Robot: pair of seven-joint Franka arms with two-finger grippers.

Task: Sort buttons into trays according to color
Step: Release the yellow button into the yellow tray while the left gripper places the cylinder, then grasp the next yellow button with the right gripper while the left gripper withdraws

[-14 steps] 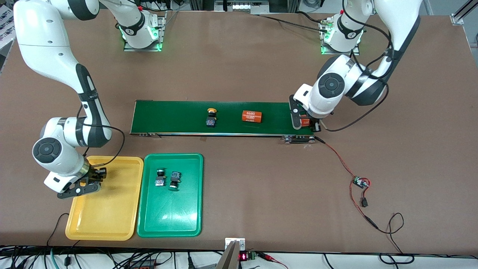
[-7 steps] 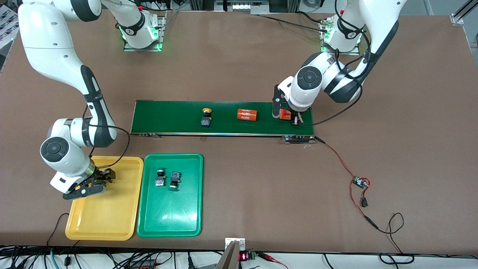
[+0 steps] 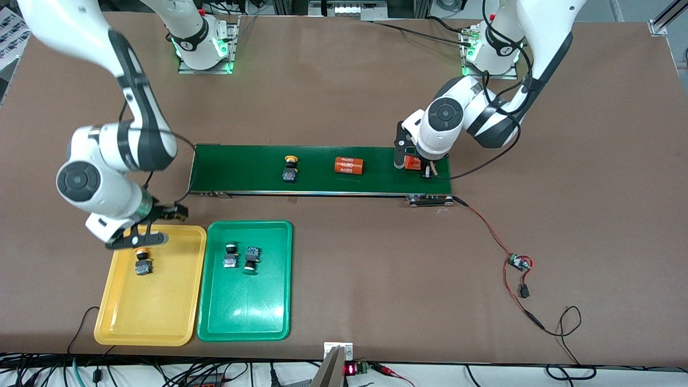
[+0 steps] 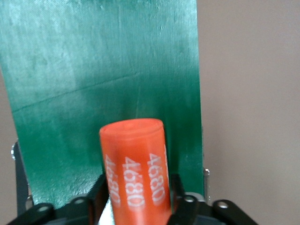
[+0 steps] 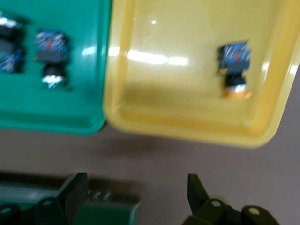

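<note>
A yellow-capped button (image 3: 143, 263) lies in the yellow tray (image 3: 161, 312); it also shows in the right wrist view (image 5: 234, 70). Two green-capped buttons (image 3: 230, 255) (image 3: 251, 258) lie in the green tray (image 3: 247, 312). Another yellow-capped button (image 3: 290, 169) rides on the conveyor belt (image 3: 242, 166). My right gripper (image 3: 172, 214) (image 5: 138, 185) is open and empty, over the table between the yellow tray's farther edge and the belt. My left gripper (image 3: 422, 164) (image 4: 136, 192) is opening around an orange cylinder (image 4: 133, 164) over the belt's end by the left arm.
A second orange cylinder (image 3: 348, 165) with white print lies on the belt between the button and my left gripper. A red wire with a small circuit board (image 3: 518, 262) runs from the belt's end across the table toward the front camera.
My right gripper let go of the yellow-capped button in the yellow tray, then rose and moved toward the belt. My left gripper carried its cylinder over the belt. Things on the belt drifted toward the right arm's end.
</note>
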